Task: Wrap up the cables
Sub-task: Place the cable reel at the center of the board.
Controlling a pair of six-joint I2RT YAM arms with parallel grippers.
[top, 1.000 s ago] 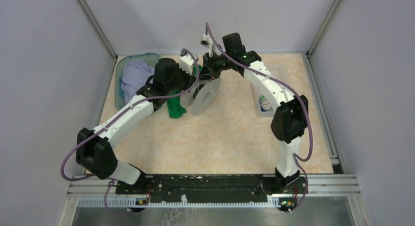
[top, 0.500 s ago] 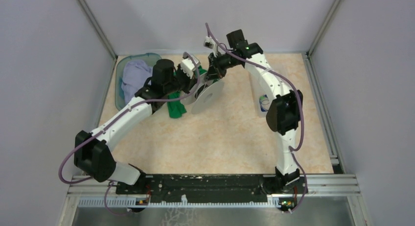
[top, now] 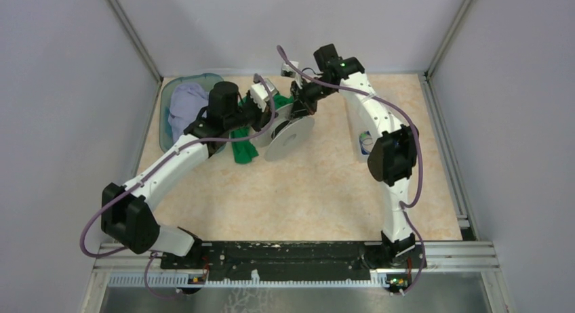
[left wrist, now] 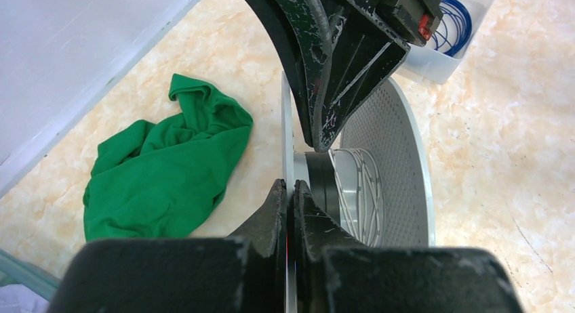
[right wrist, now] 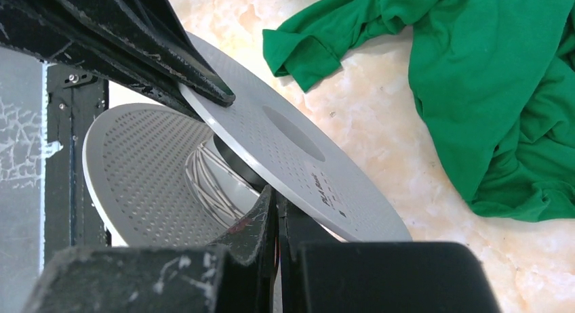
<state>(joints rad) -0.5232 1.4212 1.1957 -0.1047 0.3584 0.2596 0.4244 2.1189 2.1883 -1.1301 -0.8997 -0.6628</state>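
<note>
Tabletop (top: 305, 191): beige marble.
Left gripper (left wrist: 291, 191): clamping round pale-grey perforated spool (left wrist: 397, 143).
Right gripper (right wrist: 274, 204): pinched together at hub.
Advice: keep hair-thin whitish cable (right wrist: 203, 174) taut.

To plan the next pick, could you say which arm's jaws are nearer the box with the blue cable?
Right. The right arm's jaws are shut at the hub of the spool, on the side facing the box; the left arm clamps it farther off, beside the green cloth.
</note>
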